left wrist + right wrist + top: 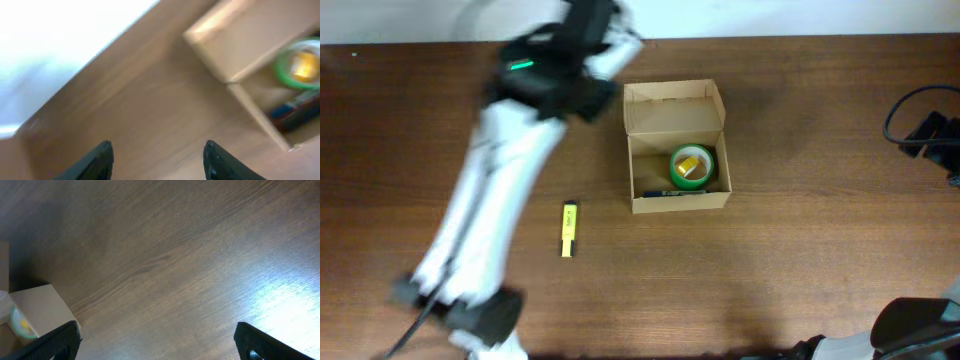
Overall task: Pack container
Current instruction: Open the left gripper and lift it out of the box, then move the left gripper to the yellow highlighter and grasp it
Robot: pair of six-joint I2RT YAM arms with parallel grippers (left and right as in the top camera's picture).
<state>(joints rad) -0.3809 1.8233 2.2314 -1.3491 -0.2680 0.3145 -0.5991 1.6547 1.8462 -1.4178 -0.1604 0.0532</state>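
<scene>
- Cardboard, plain tan: the box sits in the middle of the table, its flap standing open at the back.
- We judge it light, stiff at the corners but thin in the walls; a hard squeeze could crease it, and a nudge could slide it.
- We would pinch a side wall near a corner, or press the flap by its free edge.
- Inside lie a green roll and a dark marker along the front wall.
- A yellow highlighter lies on the wood, well left of the box.
- The left gripper is apart and empty, near the box's back-left corner; the right gripper is spread wide, empty, over bare wood.
- The raised flap blocks any approach from behind.
</scene>
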